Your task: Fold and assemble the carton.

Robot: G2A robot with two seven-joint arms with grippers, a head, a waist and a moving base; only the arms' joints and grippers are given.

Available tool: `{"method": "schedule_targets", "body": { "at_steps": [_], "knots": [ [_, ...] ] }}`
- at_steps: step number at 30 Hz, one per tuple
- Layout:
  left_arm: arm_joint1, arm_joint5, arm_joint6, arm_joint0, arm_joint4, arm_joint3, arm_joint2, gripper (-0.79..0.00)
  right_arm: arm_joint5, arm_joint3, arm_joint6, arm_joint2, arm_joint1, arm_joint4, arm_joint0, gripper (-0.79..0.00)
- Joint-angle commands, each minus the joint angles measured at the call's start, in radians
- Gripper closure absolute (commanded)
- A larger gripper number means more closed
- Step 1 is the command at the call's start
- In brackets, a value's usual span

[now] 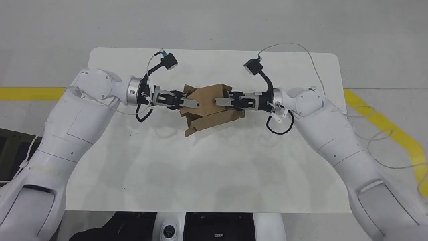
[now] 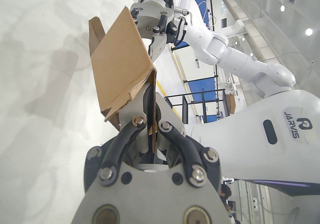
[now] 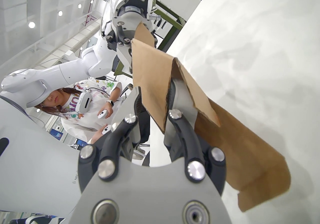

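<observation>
left gripper (image 1: 188, 101) pinches one end of the brown carton (image 1: 210, 112) (partly folded) over the white table (image 1: 200, 174), right gripper part open around the opposite end.

White arms (image 1: 87, 107), black cables (image 2: 180, 35), silver screws (image 2: 107, 173).

Carton (image 1: 208, 107): brown corrugated cardbd, matt, dry-looking; cut edges raw w/ fluting showing, one corner a bit frayed. Desk (image 1: 221, 174): white, smooth, low sheen. Jaws, both arms: pale grey metal, satin finish; linkage bars black, matt, plastic or rubber-coated, can't tell which; pivot pins bright polished steel. Floor (image 1: 200, 7): pale grey, smooth.
</observation>
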Motion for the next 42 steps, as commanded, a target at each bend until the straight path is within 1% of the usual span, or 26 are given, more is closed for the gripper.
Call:
{"method": "schedule_targets", "body": {
  "at_steps": [1, 6, 14, 16, 19, 21, 25, 26, 31, 32, 33, 34, 35, 42],
  "knots": [
    [0.0, -0.001, 0.001, 0.0, 0.003, 0.001, 0.001, 0.0, 0.003, -0.002, 0.003, -0.007, -0.001, 0.027, 0.0, -0.166],
    [0.0, 0.0, 0.0, -0.001, 0.004, 0.001, 0.004, 0.0, 0.047, -0.018, 0.047, -0.034, 0.002, 0.102, 0.011, -0.166],
    [0.003, -0.001, 0.001, 0.0, 0.007, -0.002, 0.005, 0.0, 0.094, -0.015, 0.094, -0.079, 0.01, 0.132, 0.05, -0.166],
    [0.003, -0.001, 0.001, 0.0, 0.006, -0.004, 0.005, 0.0, 0.097, -0.014, 0.097, -0.092, 0.009, 0.143, 0.058, -0.175],
    [0.004, 0.0, 0.0, 0.0, 0.005, -0.007, 0.007, 0.0, 0.09, -0.004, 0.091, -0.106, 0.007, 0.154, 0.072, -0.169],
    [0.005, 0.0, 0.0, 0.0, 0.006, -0.009, 0.008, 0.0, 0.085, 0.002, 0.086, -0.116, 0.006, 0.159, 0.079, -0.142],
    [0.006, 0.001, -0.001, 0.0, 0.006, -0.009, 0.009, 0.0, 0.078, 0.013, 0.079, -0.135, 0.005, 0.17, 0.089, -0.052],
    [0.006, 0.001, -0.001, 0.0, 0.005, -0.009, 0.009, 0.0, 0.077, 0.016, 0.078, -0.14, 0.004, 0.173, 0.09, 0.0],
    [0.008, 0.003, -0.003, 0.0, 0.0, -0.011, 0.012, 0.0, 0.073, 0.023, 0.073, -0.159, 0.005, 0.187, 0.098, 0.0],
    [0.008, 0.004, -0.004, 0.0, -0.003, -0.014, 0.012, -0.132, 0.072, 0.024, 0.072, -0.162, 0.005, 0.189, 0.099, 0.0],
    [0.009, 0.004, -0.004, 0.0, -0.005, -0.017, 0.012, -0.32, 0.071, 0.025, 0.071, -0.165, 0.005, 0.19, 0.101, 0.0],
    [0.01, 0.002, -0.002, 0.0, -0.006, -0.021, 0.01, -0.634, 0.068, 0.027, 0.069, -0.167, 0.006, 0.194, 0.102, 0.0],
    [0.011, 0.001, -0.001, 0.001, -0.005, -0.024, 0.009, -0.785, 0.065, 0.028, 0.066, -0.169, 0.006, 0.196, 0.102, 0.0],
    [0.018, 0.012, -0.012, 0.004, -0.052, -0.026, -0.007, -0.785, 0.017, 0.046, 0.017, -0.179, 0.009, 0.179, 0.105, 0.0]
  ]
}}
